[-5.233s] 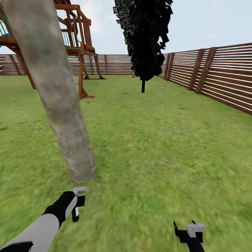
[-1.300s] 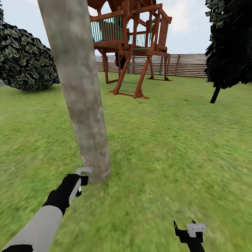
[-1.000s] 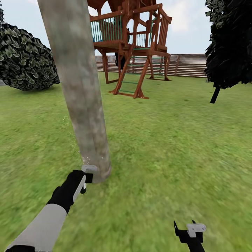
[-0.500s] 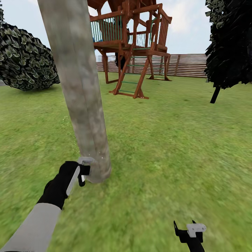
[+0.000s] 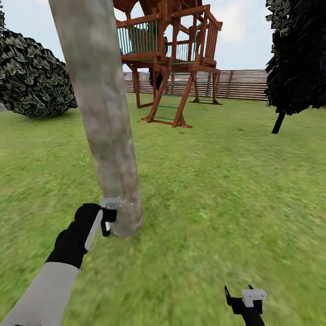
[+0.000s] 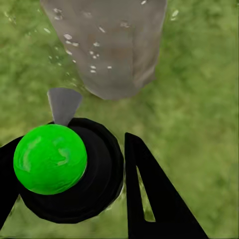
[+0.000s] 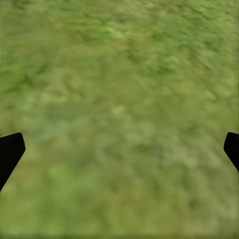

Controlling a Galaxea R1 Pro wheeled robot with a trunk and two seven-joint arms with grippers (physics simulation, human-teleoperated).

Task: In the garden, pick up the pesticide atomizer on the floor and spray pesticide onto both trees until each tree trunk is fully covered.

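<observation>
Left gripper (image 5: 107, 213) risen, clenching pesticide atomizer (image 6: 69, 169) beside tree trunk (image 5: 106, 122); right gripper (image 5: 245, 299) released.

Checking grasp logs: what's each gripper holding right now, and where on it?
Left gripper is shut on the pesticide atomizer, fingers flanking its black, green-capped body beside the tree trunk. Right gripper is open, holding nothing, over grass.

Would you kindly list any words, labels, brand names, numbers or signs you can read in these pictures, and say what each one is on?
None: no readable text anywhere.
The spray bottle in the left tool shows a plain green cap, no label.
The tree trunk, play tower and fence carry no writing or signs.
</observation>
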